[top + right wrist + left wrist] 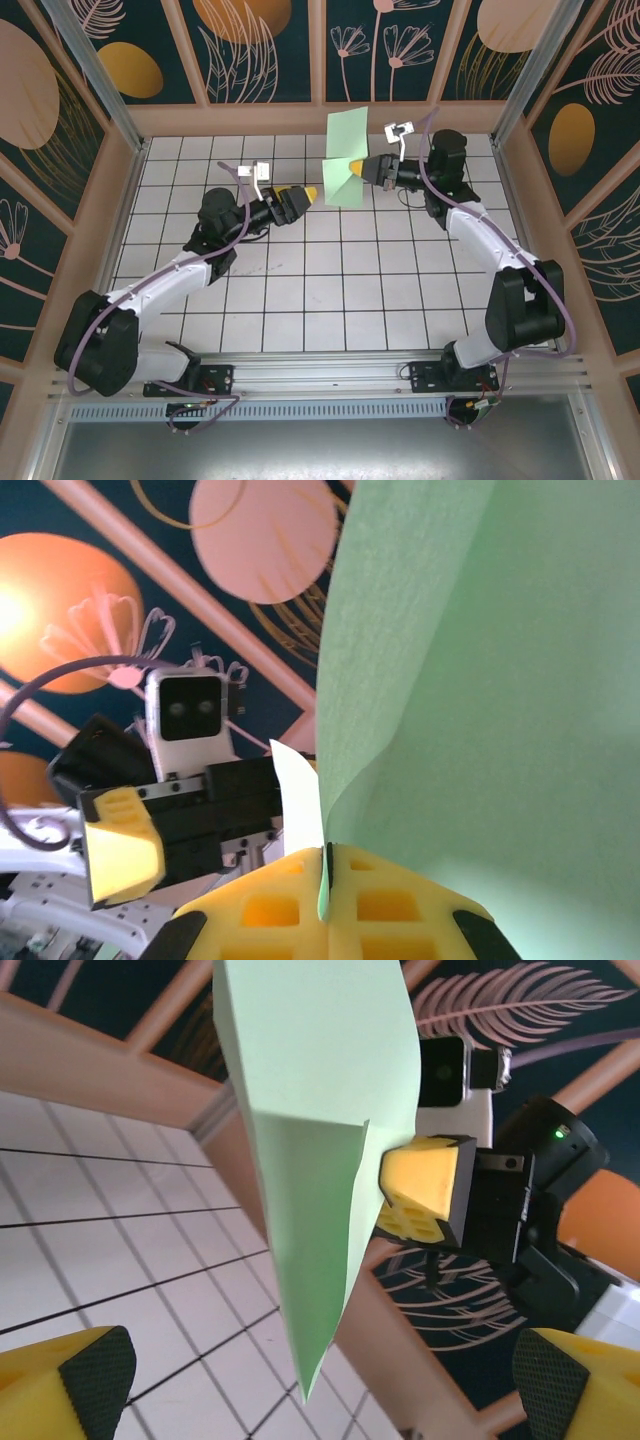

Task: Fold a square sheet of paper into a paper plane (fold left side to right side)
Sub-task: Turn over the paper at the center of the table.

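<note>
The pale green square sheet of paper (345, 150) hangs in the air above the far middle of the table, creased, with folded flaps and a pointed lower corner. My right gripper (358, 167) is shut on its edge. In the right wrist view the sheet of paper (480, 680) rises from the closed yellow jaws of the right gripper (325, 872). My left gripper (314, 191) stands open just left of and below the sheet, not touching it. From the left wrist, the paper (320, 1140) hangs ahead, and its tip reaches down between the spread fingers of the left gripper (325, 1385).
White grid tiles (300, 290) cover the table. A wooden rail (250, 118) and dark floral panels wall in the back and sides. An aluminium rail (320, 375) with both arm bases runs along the near edge.
</note>
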Controlling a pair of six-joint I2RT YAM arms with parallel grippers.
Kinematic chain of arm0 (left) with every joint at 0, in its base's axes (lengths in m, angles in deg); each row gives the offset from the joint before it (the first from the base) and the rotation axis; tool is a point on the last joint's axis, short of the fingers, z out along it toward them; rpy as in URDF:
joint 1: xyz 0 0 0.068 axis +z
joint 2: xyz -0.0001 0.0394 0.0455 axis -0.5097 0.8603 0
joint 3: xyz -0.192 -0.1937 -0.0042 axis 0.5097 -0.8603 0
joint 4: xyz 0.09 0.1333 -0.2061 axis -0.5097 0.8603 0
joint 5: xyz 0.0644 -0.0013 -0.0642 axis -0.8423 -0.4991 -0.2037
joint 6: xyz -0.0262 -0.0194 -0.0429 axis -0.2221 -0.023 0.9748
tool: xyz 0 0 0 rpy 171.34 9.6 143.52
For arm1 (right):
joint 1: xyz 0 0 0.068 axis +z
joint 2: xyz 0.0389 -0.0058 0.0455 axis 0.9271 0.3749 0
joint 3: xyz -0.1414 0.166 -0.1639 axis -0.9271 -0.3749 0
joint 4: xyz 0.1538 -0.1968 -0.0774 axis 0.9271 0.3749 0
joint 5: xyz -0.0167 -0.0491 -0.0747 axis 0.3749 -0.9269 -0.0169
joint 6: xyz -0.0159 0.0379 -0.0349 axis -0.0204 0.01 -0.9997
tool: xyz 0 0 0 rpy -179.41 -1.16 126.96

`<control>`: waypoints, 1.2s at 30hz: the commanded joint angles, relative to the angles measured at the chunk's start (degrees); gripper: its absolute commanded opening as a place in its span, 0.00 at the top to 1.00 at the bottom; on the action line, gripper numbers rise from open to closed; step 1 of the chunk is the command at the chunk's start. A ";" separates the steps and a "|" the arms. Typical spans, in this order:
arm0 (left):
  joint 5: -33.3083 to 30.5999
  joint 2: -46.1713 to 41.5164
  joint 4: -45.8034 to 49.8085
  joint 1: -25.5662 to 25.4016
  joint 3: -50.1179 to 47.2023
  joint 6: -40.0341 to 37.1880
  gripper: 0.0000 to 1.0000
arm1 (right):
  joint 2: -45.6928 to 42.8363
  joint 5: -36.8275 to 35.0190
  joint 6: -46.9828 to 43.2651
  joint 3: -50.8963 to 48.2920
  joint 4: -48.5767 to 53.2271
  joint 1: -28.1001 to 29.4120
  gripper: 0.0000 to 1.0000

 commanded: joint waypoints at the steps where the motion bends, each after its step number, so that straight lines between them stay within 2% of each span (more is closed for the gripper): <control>1: 6.64 2.40 -9.44 0.12 2.56 4.96 0.02 | -1.41 3.18 2.36 2.64 -3.20 1.97 1.00; 7: 9.99 4.99 -18.32 0.04 2.64 9.86 0.02 | -1.44 3.79 3.91 4.59 -3.93 4.28 1.00; 9: 10.08 5.20 -20.52 0.04 2.55 10.92 0.05 | -1.36 4.08 5.36 4.47 -5.36 4.55 1.00; 18: 9.20 5.48 -22.46 -0.05 2.59 12.54 0.39 | -1.51 4.84 10.51 2.01 -10.87 4.82 1.00; 26: 8.20 5.79 -19.24 -0.21 2.86 11.11 0.78 | -1.99 4.64 9.30 1.25 -8.85 4.99 0.99; 29: 7.66 5.51 -17.07 -0.32 3.05 9.70 0.91 | -2.54 3.73 6.35 1.39 -5.06 4.93 0.92; 31: 6.94 5.02 -13.39 -0.40 3.42 7.37 0.96 | -3.12 2.31 3.14 1.78 -0.50 4.74 0.84; 34: 4.12 3.21 -2.49 -1.19 4.81 0.35 0.99 | -4.59 -1.57 -2.33 2.13 7.47 3.81 0.69; 36: 0.17 1.46 8.04 -2.27 6.57 -6.42 1.00 | -6.06 -7.74 -7.65 2.75 15.73 2.80 0.60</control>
